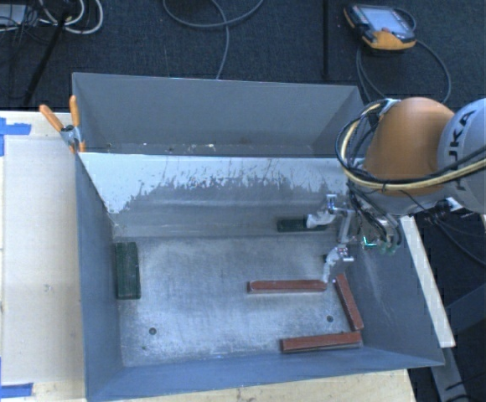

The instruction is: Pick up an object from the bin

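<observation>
My gripper (324, 239) hangs at the right side of the bin, just above the floor, with its two fingers spread open and nothing between them. A small dark block (291, 224) lies right beside the upper fingertip, near the back wall. A flat reddish-brown stick (286, 286) lies on the floor just below the lower fingertip. A second brown stick (349, 301) leans along the right wall under the gripper.
A third brown stick (320, 342) lies along the front right edge of the floor. A dark green rectangular block (126, 269) rests against the left wall. The arm with its orange cover and cables comes in over the right rim.
</observation>
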`<state>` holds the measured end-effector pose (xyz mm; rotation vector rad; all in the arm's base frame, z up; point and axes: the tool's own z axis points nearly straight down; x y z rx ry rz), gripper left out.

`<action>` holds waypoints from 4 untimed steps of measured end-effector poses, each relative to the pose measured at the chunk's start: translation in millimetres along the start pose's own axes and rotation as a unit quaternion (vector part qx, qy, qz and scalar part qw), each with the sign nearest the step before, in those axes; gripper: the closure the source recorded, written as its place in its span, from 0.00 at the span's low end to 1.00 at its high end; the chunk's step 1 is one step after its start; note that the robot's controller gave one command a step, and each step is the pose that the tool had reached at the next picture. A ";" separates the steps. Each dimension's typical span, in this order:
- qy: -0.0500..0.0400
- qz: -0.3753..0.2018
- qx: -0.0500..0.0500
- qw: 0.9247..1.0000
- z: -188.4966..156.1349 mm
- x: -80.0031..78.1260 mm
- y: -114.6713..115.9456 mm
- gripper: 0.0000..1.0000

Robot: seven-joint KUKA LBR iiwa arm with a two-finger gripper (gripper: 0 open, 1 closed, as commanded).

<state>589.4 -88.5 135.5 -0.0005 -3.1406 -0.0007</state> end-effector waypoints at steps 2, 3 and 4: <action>-0.002 -0.034 0.000 0.999 58.3 42.2 22.1 1.00; 0.002 -0.039 0.000 0.999 21.9 51.7 23.9 1.00; -0.001 -0.075 0.000 0.997 -110.8 32.3 7.5 1.00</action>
